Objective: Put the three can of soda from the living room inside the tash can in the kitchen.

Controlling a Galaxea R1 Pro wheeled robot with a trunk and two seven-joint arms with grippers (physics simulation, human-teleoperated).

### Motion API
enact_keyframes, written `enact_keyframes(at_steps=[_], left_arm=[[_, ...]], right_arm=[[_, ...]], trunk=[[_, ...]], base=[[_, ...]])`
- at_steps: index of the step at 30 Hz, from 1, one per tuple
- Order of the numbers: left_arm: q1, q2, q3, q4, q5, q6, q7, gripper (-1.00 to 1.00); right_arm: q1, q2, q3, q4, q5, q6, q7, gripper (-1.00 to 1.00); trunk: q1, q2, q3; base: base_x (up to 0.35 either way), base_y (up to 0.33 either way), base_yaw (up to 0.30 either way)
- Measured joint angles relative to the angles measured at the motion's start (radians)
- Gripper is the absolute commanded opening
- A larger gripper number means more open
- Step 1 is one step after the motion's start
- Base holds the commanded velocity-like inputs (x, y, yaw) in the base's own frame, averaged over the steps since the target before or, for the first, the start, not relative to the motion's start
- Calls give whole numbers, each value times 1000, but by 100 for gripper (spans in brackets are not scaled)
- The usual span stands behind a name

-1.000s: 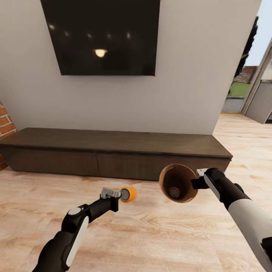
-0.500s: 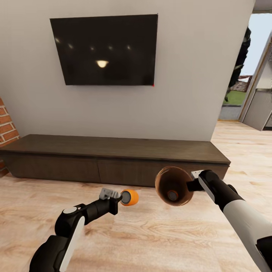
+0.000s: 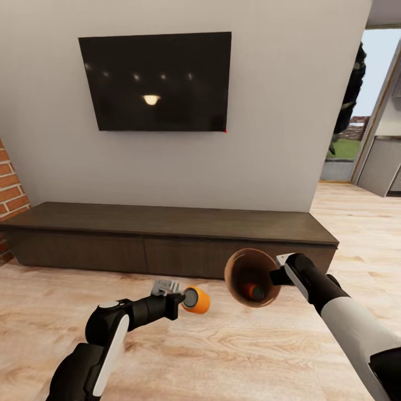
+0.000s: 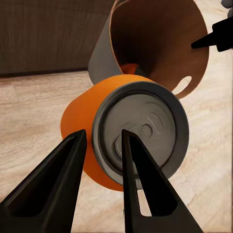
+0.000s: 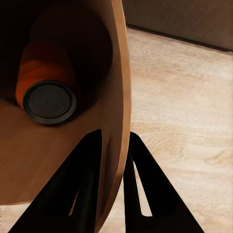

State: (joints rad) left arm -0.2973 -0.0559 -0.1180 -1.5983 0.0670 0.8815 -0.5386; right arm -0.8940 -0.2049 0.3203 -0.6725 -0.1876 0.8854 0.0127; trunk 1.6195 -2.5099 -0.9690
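Soda cans are partly dealt with, as far as I can judge: one orange can [image 5: 47, 90] already lies inside the bin [image 3: 236, 267], its grey top facing the mouth. A second orange can [image 3: 196, 299] is held in the air by the left gripper [image 3: 179, 298], just left of the bin's mouth and not yet inside. The third can is not among what I can make out, so at least two cans look left to drop in, and the bin itself would have to end up in the kitchen, since the robot stands on a wood floor [image 3: 234, 351] in front of a long dark cabinet [image 3: 167, 234] with a TV [image 3: 156, 81] on the wall above.

The left gripper's fingers [image 4: 58, 194] are narrowly apart and clamped on the can's top rim, one finger outside the orange wall and the other across the grey lid.

The right gripper [image 3: 277, 275] pinches the bin's rim on its right side, one finger [image 5: 80, 189] inside the copper wall and one outside, nearly closed. It holds the bin tilted, mouth turned toward the can.
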Motion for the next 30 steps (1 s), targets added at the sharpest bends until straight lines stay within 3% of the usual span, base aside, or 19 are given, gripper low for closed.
enact_keyframes(at_steps=[9, 16, 20, 24, 30], left_arm=[[-12, -14, 0, 0, 3, 41, -4, -100], [-24, -16, 0, 0, 7, 73, -116, -100], [-35, -21, 1, 0, 4, 77, -151, -100], [-64, -48, 1, 0, 7, 80, -165, -100], [-107, -62, 2, 0, 5, 83, -168, -100]], right_arm=[[7, 4, 23, 0, -4, -2, -3, -100], [9, 12, 34, 1, -4, -2, -28, -100], [10, 17, 37, 11, -6, -1, -33, -100], [9, 38, 52, 32, -14, -1, -71, -100], [9, 55, 60, 43, -7, 0, -98, -100]], trunk=[[-4, 2, 35], [-7, 4, 62], [-9, 5, 77], [-11, 5, 93], [-14, 7, 116]], base=[[0, 0, 0], [0, 0, 0], [0, 0, 0], [0, 0, 0], [0, 0, 0]])
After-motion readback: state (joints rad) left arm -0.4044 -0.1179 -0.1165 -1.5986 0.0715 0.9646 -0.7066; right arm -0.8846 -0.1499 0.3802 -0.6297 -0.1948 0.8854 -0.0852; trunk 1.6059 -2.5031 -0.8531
